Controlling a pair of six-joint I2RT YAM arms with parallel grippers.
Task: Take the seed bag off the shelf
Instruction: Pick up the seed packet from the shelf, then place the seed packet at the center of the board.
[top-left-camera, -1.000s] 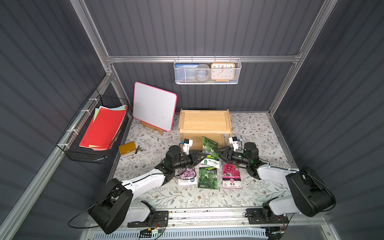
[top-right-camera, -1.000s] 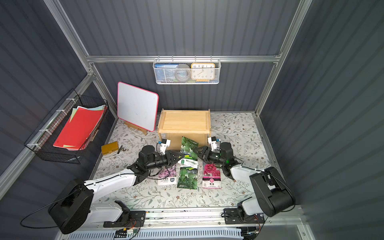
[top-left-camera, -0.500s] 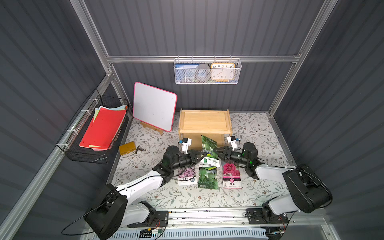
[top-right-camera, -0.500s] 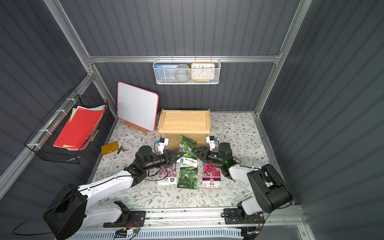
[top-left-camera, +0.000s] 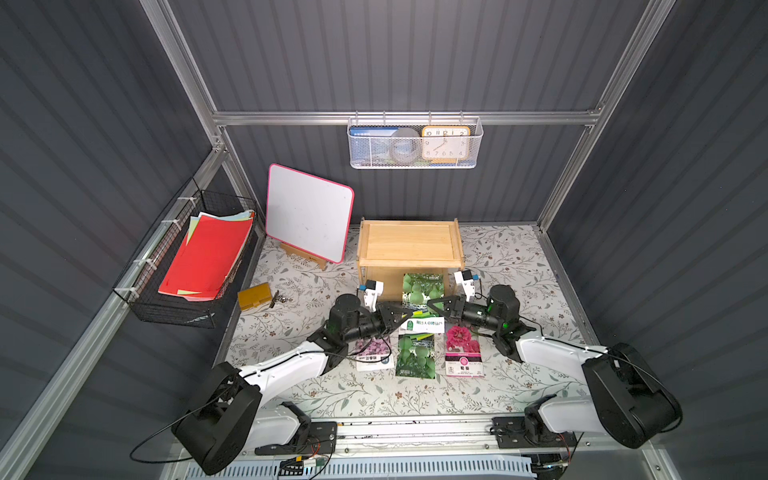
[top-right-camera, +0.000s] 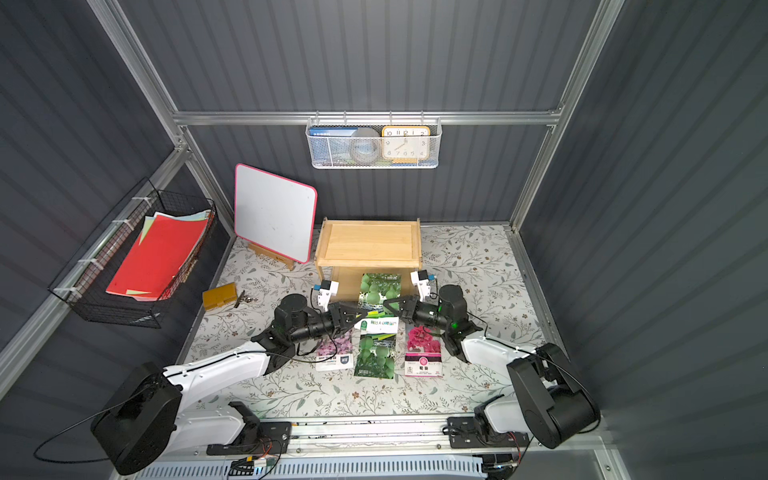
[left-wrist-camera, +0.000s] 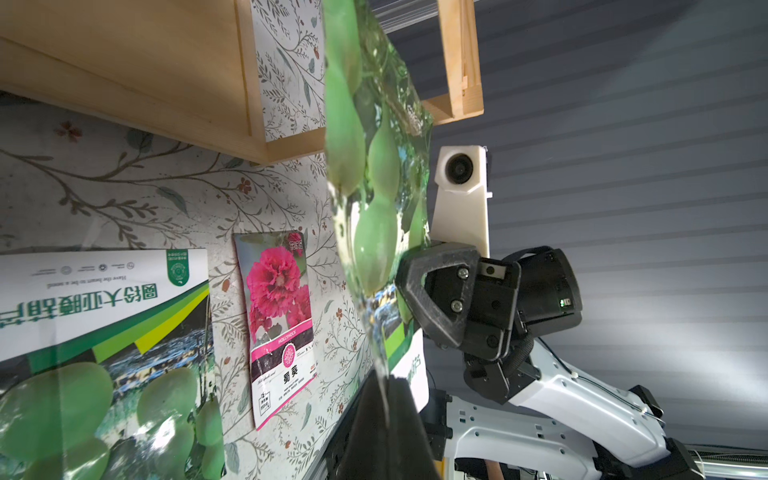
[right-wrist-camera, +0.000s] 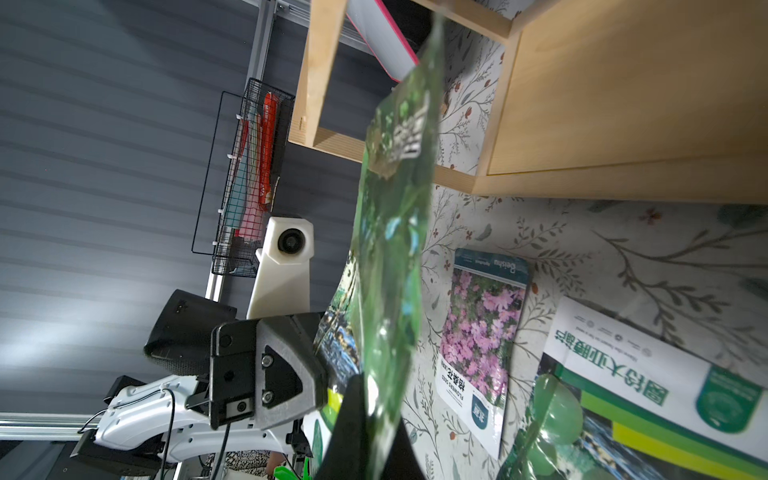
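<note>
The seed bag (top-left-camera: 423, 289), glossy green with a gourd picture, stands upright in the air just in front of the shelf (top-left-camera: 409, 241), a small light-wood rack. My left gripper (top-left-camera: 405, 312) is shut on the bag's lower left edge. My right gripper (top-left-camera: 434, 305) is shut on its lower right edge. In the left wrist view the seed bag (left-wrist-camera: 365, 187) runs into my left gripper (left-wrist-camera: 384, 399), with the shelf (left-wrist-camera: 145, 75) behind. In the right wrist view the seed bag (right-wrist-camera: 395, 249) is pinched in my right gripper (right-wrist-camera: 370, 399). The shelf's top tier is bare.
Three seed packets lie on the table under my arms: a pink-flower packet (top-left-camera: 374, 353), a green gourd packet (top-left-camera: 417, 349) and a red-flower packet (top-left-camera: 462, 351). A whiteboard (top-left-camera: 307, 218) leans left of the shelf. A yellow box (top-left-camera: 253, 296) lies at the left, under a black wire basket (top-left-camera: 199, 257).
My right gripper has shut on the seed bag's right edge. The left gripper has kept its hold, and the bag has swung from tilted to straight.
</note>
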